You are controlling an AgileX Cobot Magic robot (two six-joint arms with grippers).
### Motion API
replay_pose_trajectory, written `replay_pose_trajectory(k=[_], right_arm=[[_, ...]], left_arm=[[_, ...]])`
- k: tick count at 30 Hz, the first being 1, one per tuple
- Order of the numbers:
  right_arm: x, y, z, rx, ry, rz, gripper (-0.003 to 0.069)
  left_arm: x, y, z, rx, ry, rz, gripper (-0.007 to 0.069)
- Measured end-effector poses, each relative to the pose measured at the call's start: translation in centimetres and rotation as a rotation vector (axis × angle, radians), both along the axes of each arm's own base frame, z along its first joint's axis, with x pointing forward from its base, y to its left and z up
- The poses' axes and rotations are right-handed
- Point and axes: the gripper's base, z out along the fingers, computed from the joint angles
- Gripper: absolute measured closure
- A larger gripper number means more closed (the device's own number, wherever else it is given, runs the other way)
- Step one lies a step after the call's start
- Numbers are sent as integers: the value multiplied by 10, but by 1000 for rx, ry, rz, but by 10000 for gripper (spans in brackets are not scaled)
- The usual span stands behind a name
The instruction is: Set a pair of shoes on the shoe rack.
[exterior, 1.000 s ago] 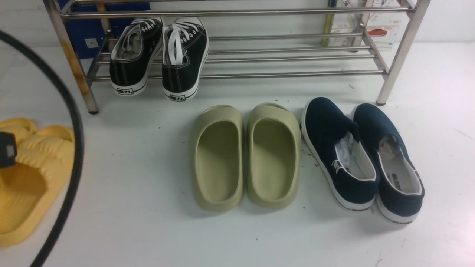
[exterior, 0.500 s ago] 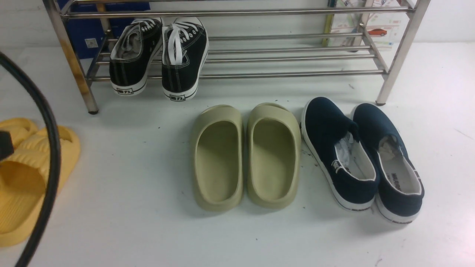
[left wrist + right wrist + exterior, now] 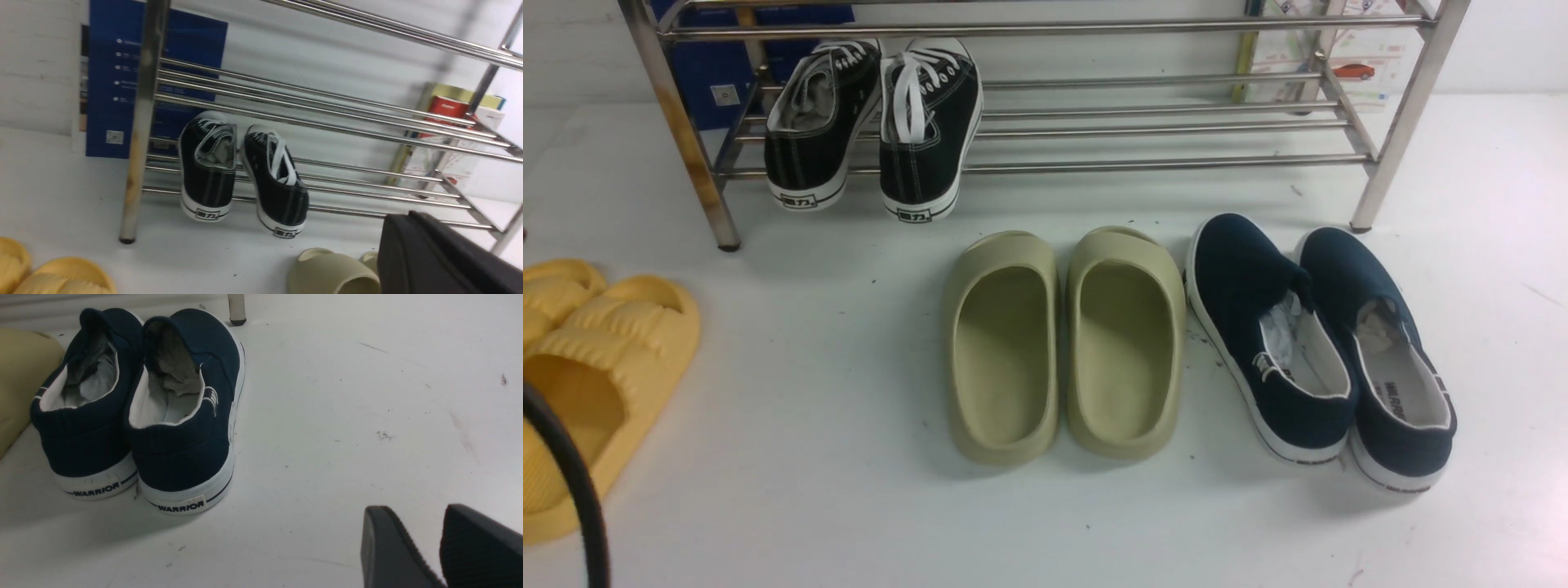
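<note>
- Left wrist view showed the left gripper (image 3: 412,245) as one dark mass, jaws pressed together on nothing, near the olive slides (image 3: 333,273).
- Right gripper (image 3: 425,543) hung over bare white floor (image 3: 367,416), fingers slightly parted, empty, apart from the navy slip-ons (image 3: 139,412).
- Both black sneakers (image 3: 874,122) rested on the shoe rack (image 3: 1176,131), lowest shelf, left end, heels overhanging the front bar.
- Yellow slides (image 3: 596,359) lay left.

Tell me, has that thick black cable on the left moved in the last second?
Yes. The black cable has slid left and down across the yellow slides, and now shows only in the front view's lower left corner.
</note>
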Motion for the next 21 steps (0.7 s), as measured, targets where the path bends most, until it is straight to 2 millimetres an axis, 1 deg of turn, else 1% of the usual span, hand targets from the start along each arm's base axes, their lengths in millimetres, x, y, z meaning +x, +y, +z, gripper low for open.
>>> replay_pose_trajectory(k=[2, 3, 4, 6, 10, 11, 13, 16, 19, 21], right_arm=[[0, 0, 0, 0, 0, 0, 419], [0, 0, 0, 0, 0, 0, 419], [0, 0, 0, 0, 0, 0, 419], [0, 0, 0, 0, 0, 0, 419], [0, 0, 0, 0, 0, 0, 419], [0, 0, 0, 0, 0, 0, 419], [0, 0, 0, 0, 0, 0, 419], [0, 0, 0, 0, 0, 0, 419], [0, 0, 0, 0, 0, 0, 419], [0, 0, 0, 0, 0, 0, 419]], left_arm=[[-7, 4, -30, 0, -5, 36, 638], [-9, 6, -41, 0, -1, 52, 638], [-12, 7, -56, 1, 7, 66, 638], [-17, 9, -77, 4, 25, 89, 638], [-24, 11, -110, 6, 54, 108, 638], [-24, 11, -112, 7, 57, 109, 638], [-27, 11, -129, 10, 93, 111, 638], [-30, 12, -143, 18, 168, 118, 638], [-31, 14, -151, 20, 233, 154, 638], [-31, 15, -153, 8, 247, 178, 638]])
